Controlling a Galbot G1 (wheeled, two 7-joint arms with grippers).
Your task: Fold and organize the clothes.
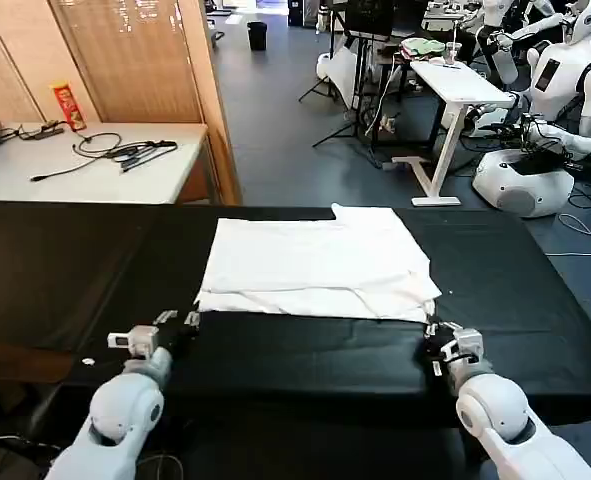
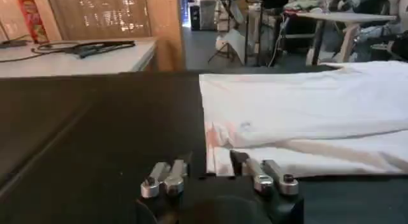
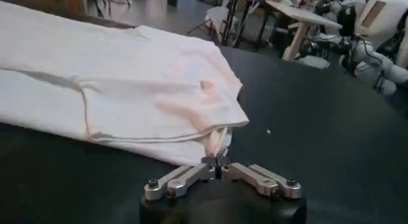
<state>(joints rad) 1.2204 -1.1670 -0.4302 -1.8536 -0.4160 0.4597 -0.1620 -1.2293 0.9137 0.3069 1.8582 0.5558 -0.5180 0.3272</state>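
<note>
T-shirt (image 1: 315, 265), white and partly folded into a rough rectangle, lies flat on the black table (image 1: 65, 270), its near edge facing both grippers. Left gripper (image 1: 180, 322) sits on the table at the T-shirt's near left corner; in the left wrist view its fingers (image 2: 245, 164) stand apart, with that corner between them. Right gripper (image 1: 437, 338) sits just beside the T-shirt's near right corner, fingertips closed together at the fabric edge; whether they pinch cloth cannot be told.
</note>
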